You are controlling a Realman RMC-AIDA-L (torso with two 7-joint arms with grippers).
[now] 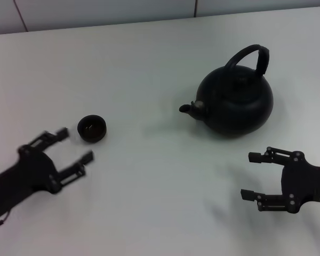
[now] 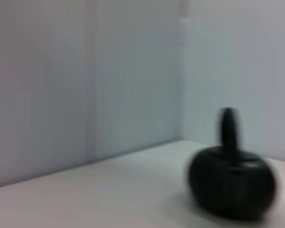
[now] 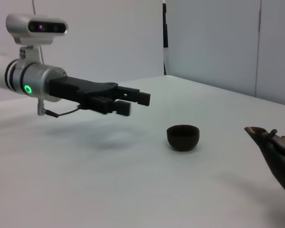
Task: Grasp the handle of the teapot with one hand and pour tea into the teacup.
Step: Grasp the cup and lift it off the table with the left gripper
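Observation:
The black teapot (image 1: 236,102) stands on the white table at the right, its spout (image 1: 188,108) pointing left and its arched handle (image 1: 249,57) upright. It also shows in the left wrist view (image 2: 232,183), and its spout in the right wrist view (image 3: 265,135). The small black teacup (image 1: 92,128) sits at the left; it shows in the right wrist view (image 3: 183,137) too. My left gripper (image 1: 74,144) is open, just in front of the teacup, apart from it; it appears in the right wrist view (image 3: 135,102). My right gripper (image 1: 252,176) is open and empty, in front of the teapot.
The white table (image 1: 160,213) runs back to a pale wall (image 1: 96,10). Nothing else stands on it.

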